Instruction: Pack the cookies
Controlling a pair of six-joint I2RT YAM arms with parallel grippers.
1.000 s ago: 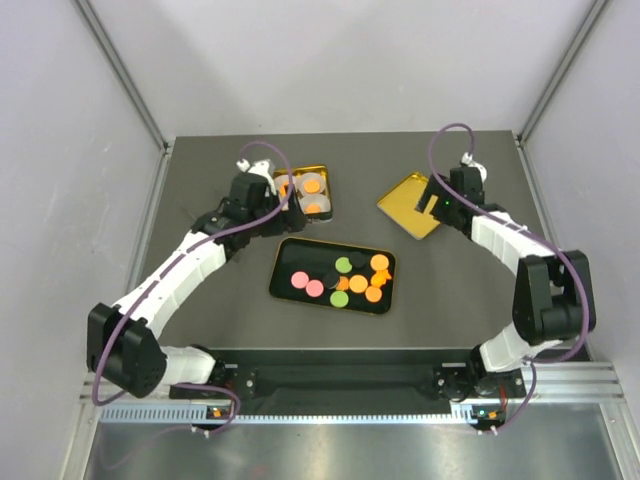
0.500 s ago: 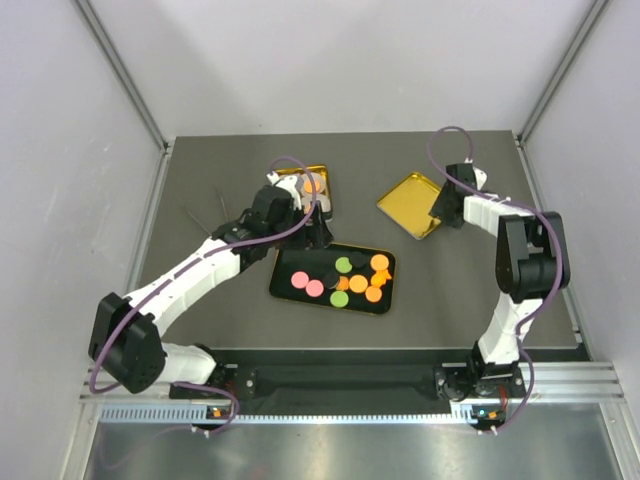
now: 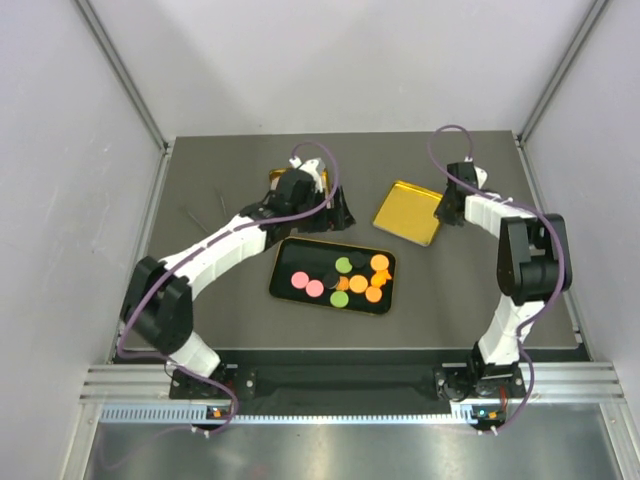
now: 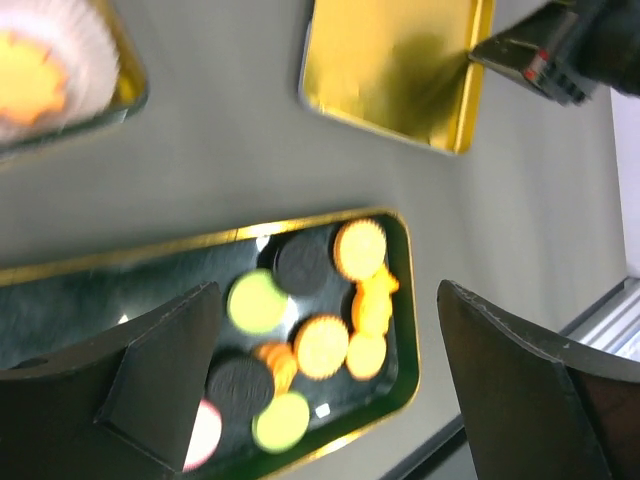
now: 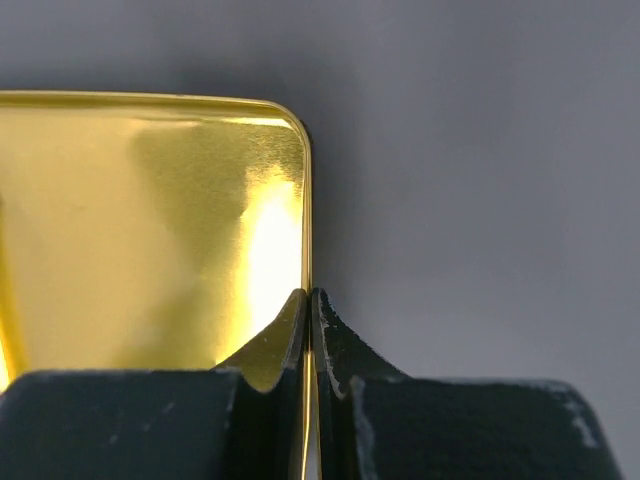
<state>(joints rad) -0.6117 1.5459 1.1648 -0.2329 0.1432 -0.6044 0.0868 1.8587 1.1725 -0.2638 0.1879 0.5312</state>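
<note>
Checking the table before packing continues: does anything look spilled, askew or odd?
Nothing looks spilled. The gold lid stands out: it sits skewed, with its rim pinched by the right gripper. The cookies crowd one end of the black tray, and some overlap.

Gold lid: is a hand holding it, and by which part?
Yes, the right hand pinches the gold lid by its rim, near a corner; the left hand holds nothing.

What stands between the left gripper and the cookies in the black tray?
Nothing visible. The left gripper, open, hangs above the black tray, and the left wrist view shows the cookies plainly between its fingers, with only air between.
</note>
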